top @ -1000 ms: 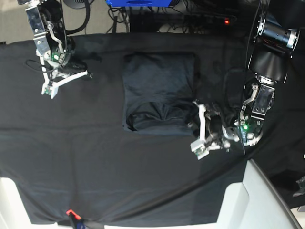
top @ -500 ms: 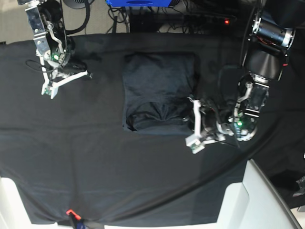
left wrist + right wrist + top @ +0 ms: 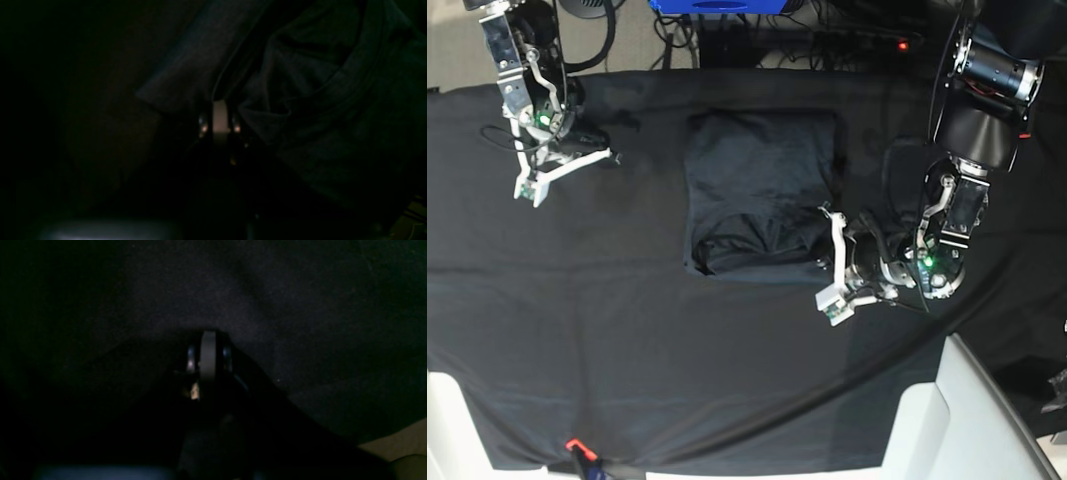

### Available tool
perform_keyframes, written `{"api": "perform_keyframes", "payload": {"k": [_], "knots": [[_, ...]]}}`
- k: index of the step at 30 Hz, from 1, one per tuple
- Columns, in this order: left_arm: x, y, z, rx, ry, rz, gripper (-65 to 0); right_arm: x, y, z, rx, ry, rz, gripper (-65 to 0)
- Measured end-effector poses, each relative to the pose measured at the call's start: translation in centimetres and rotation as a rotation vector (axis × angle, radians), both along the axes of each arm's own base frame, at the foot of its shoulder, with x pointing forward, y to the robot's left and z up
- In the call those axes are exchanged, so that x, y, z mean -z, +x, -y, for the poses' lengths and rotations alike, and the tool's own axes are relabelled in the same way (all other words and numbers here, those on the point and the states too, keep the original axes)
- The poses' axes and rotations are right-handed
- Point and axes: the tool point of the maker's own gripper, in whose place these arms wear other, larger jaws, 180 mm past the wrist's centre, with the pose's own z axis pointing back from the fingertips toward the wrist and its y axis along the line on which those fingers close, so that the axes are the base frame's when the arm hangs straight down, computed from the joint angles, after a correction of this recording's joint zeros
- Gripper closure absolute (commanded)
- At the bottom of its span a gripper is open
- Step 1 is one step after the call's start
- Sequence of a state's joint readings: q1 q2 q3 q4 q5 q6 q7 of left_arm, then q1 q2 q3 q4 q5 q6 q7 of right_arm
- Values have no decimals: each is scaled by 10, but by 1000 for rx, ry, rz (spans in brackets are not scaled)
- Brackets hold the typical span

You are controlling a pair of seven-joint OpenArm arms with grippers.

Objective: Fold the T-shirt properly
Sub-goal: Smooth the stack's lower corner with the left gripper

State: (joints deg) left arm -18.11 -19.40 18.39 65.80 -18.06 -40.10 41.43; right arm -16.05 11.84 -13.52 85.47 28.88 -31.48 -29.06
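The T-shirt (image 3: pixel 762 185) lies folded into a rectangle in the middle of the black tablecloth (image 3: pixel 627 330), with bunched folds along its near edge. My left gripper (image 3: pixel 832 264) is open and low at the shirt's near right corner, its upper white finger (image 3: pixel 836 235) next to the shirt's edge. The dim left wrist view shows the ribbed neckline (image 3: pixel 353 76), a folded edge (image 3: pixel 186 73) and one pale finger (image 3: pixel 220 120). My right gripper (image 3: pixel 560 172) is open and empty on the cloth, far left of the shirt. The right wrist view shows only cloth (image 3: pixel 267 300).
White table parts stick out at the near right (image 3: pixel 967 420) and near left (image 3: pixel 442 430). A red-tipped object (image 3: pixel 575 446) lies at the near edge. A blue box (image 3: pixel 717 5) and cables (image 3: pixel 827 45) sit behind the table.
My left gripper has moved left across the cloth to the shirt's near right corner. The right arm and the shirt have not moved.
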Motion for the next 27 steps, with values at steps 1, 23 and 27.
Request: {"api": "perform_keyframes", "payload": {"k": [1,23,27], "knots": [[0,0,0,0,0,0,0,0,0,0,0,0,0,-29],[-11,23,-15,24,117,68,0,0,0,0,-1,-3,5,-29],[-15,28,-3,28,71,100,0,0,0,0,-1,-3,4,-29]]}}
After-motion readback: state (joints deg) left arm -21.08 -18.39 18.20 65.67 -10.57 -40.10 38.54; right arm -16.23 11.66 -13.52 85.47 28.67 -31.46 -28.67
